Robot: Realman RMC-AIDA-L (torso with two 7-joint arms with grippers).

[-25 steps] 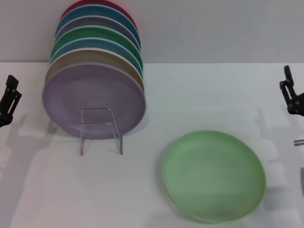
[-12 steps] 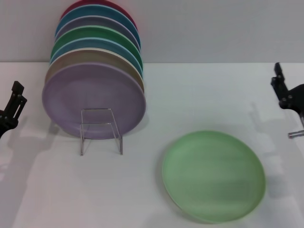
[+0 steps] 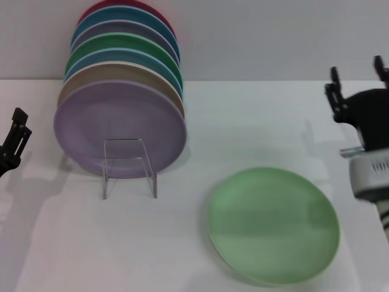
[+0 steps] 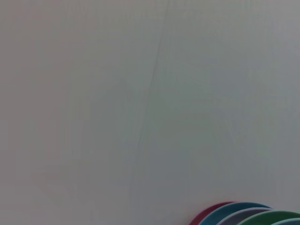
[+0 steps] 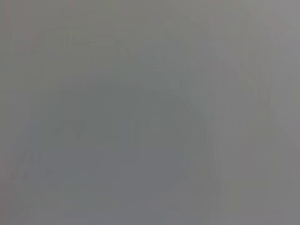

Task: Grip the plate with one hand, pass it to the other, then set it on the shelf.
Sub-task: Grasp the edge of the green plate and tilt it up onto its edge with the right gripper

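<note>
Black and half out of view at the far left edge of the table (image 3: 255, 115), the left gripper (image 3: 17, 131) is hanging idle above the surface, and I cannot tell how its jaws are standing. Just right of it, the lavender plate (image 3: 118, 125) is leaning at the front of a row of upright coloured plates (image 3: 124, 45), and the metal wire shelf (image 3: 127, 165) is standing right in front of that plate. Well to the right and nearer the robot, the plate (image 3: 273, 225) is lying flat on the table, untouched, pale mint all over. Above and beyond its right rim, the right gripper (image 3: 357, 78) is hovering with its two fingers spread wide and nothing between them.

Judging by this, the step in hand is the first grip, and the right gripper is the one placed for it. Doing it well probably means coming down on the near-right rim, sliding one finger under the edge and pinching firmly, since a shallow matte plate lying flat offers little to catch.

No brand, label or readable writing is showing anywhere; both wrist views are offering almost nothing but blank grey.
</note>
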